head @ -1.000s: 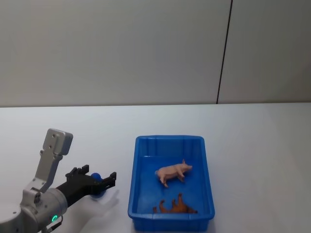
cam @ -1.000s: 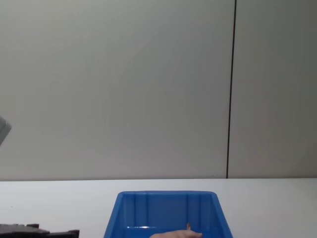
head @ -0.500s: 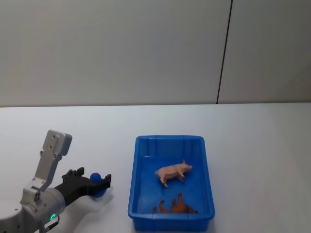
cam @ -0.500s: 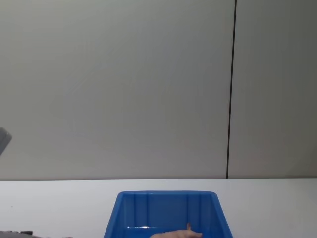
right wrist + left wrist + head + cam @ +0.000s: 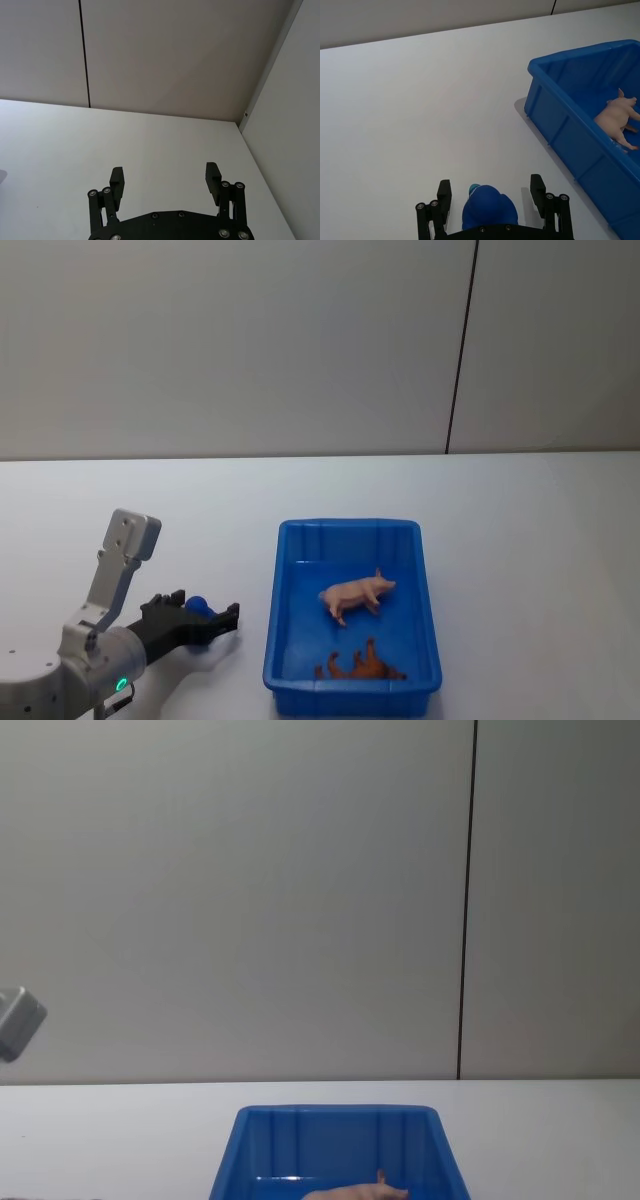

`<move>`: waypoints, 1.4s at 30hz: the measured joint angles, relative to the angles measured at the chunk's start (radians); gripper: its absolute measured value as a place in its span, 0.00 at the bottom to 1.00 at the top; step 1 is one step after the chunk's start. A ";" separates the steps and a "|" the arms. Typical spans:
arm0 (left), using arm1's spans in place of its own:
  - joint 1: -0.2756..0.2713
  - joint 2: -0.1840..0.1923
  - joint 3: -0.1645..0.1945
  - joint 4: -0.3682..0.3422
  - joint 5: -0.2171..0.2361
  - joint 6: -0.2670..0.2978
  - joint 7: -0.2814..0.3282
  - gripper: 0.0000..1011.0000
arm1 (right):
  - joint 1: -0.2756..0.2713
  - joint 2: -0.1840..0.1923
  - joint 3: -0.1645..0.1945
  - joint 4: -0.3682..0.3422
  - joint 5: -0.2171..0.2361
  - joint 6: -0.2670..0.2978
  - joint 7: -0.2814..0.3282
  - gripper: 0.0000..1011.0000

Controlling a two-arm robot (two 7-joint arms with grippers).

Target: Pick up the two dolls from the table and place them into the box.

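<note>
Two dolls inside the box (image 5: 350, 605), one blue bin on one white tabletop (image 5: 540, 540). One pale pink pig-like figure (image 5: 356, 594) lying near the middle of the box floor, snout toward the box's right wall, apart from the walls; seen again in the left wrist view (image 5: 616, 117) and as a sliver above the lower edge in the chest view (image 5: 355, 1191). One tan-brown four-legged figure (image 5: 362, 667) on its side at the box's near end, legs up, close against the near wall. Left end effector (image 5: 205, 619) low over the tabletop just left of the box's near-left corner, apart from the rim, fingers (image 5: 538, 188) spread wide with nothing clamped between them; one dark blue rounded object (image 5: 488, 210) sitting between the fingers at the palm, separate from the tool itself. Box's left wall (image 5: 570, 140) ribbed, off to one side in the left wrist view. Right end effector (image 5: 165, 181) over bare white tabletop well away from the box, two fingers apart, holding nothing. One grey wall (image 5: 230, 340) behind the box, with one dark vertical seam (image 5: 460, 350) on it.
</note>
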 joint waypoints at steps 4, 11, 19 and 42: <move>0.003 0.001 0.001 -0.006 -0.001 0.029 0.005 0.99 | 0.000 0.000 0.000 0.000 0.000 0.000 0.000 0.99; 0.015 0.007 0.001 -0.026 -0.005 0.067 0.025 0.97 | 0.000 0.000 0.000 0.000 0.000 0.000 -0.001 0.99; 0.023 0.011 -0.001 -0.039 -0.008 0.091 0.039 0.81 | 0.000 0.000 0.000 0.000 0.000 0.000 -0.001 0.99; 0.031 0.025 0.001 -0.087 0.044 0.106 0.039 0.60 | 0.000 0.000 0.000 0.000 0.000 0.000 0.000 0.99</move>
